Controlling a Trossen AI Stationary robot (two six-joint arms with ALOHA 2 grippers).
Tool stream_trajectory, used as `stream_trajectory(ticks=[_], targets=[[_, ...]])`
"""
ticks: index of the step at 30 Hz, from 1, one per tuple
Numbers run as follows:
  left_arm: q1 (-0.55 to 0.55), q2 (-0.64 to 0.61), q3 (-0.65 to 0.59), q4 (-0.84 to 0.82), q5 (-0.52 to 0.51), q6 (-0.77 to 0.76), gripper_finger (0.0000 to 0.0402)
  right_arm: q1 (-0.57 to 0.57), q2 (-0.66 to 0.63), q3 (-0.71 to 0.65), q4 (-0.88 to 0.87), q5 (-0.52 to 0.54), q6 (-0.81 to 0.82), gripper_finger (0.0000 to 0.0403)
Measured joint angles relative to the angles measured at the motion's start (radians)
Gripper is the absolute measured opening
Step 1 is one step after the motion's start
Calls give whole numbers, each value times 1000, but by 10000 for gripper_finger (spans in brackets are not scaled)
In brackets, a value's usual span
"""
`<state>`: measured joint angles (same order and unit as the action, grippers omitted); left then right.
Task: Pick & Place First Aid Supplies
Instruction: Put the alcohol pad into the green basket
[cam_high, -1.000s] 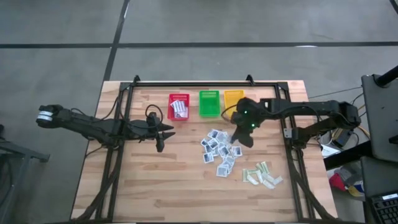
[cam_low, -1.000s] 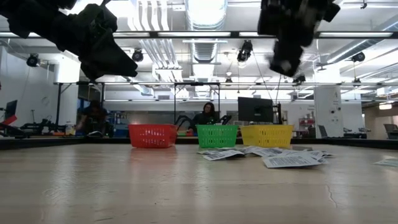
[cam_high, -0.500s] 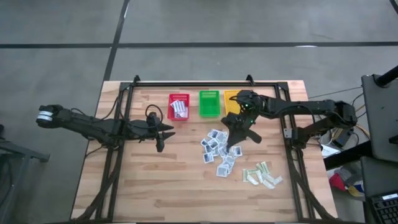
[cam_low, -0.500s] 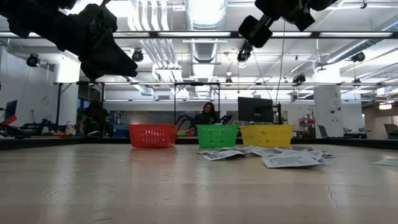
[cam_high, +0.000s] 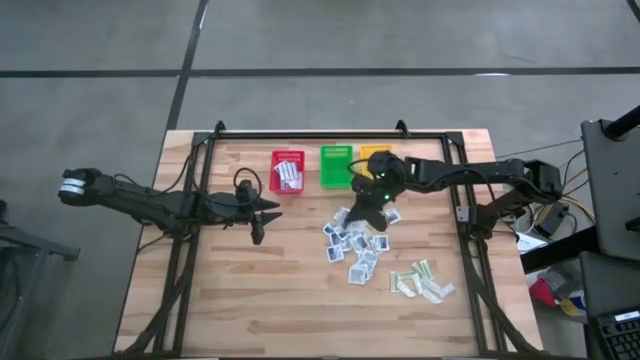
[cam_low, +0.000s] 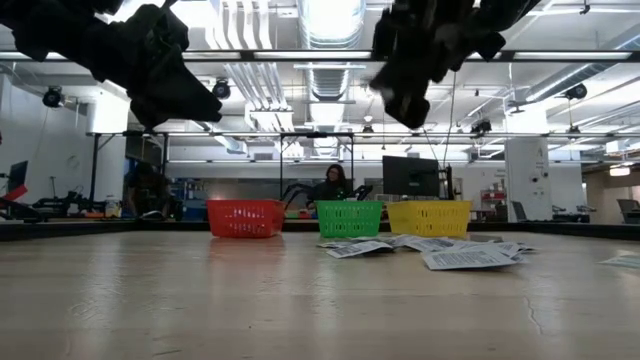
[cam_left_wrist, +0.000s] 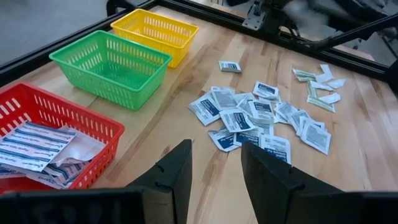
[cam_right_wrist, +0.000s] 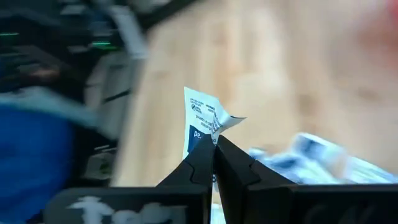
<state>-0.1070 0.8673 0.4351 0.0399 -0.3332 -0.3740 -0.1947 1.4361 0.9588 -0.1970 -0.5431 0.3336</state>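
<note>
Only the right wrist view is showing the white-blue packet (cam_right_wrist: 202, 121) pinched between the right gripper's (cam_right_wrist: 213, 144) closed fingertips; from above it is hidden. Since a second ago that gripper (cam_high: 352, 216) is swinging from the packet pile (cam_high: 355, 245) toward the green basket (cam_high: 336, 167). The left gripper (cam_high: 256, 213) is hanging spread, empty, near the red basket (cam_high: 287, 172).
</note>
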Motion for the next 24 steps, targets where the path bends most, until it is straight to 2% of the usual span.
stream_trajectory(ticks=[8,11,16,20,24], targets=[[0,0,0,5,1,0,133,0,3,22,-85,539,-27,8],[0,0,0,5,1,0,133,-8,18,71,-89,674,-109,8],[0,0,0,8,2,0,133,-55,113,229,-171,760,-253,8],[0,0,0,9,2,-2,133,-118,240,377,-292,763,-326,8],[0,0,0,9,2,-7,133,-176,364,514,-401,724,-360,8]])
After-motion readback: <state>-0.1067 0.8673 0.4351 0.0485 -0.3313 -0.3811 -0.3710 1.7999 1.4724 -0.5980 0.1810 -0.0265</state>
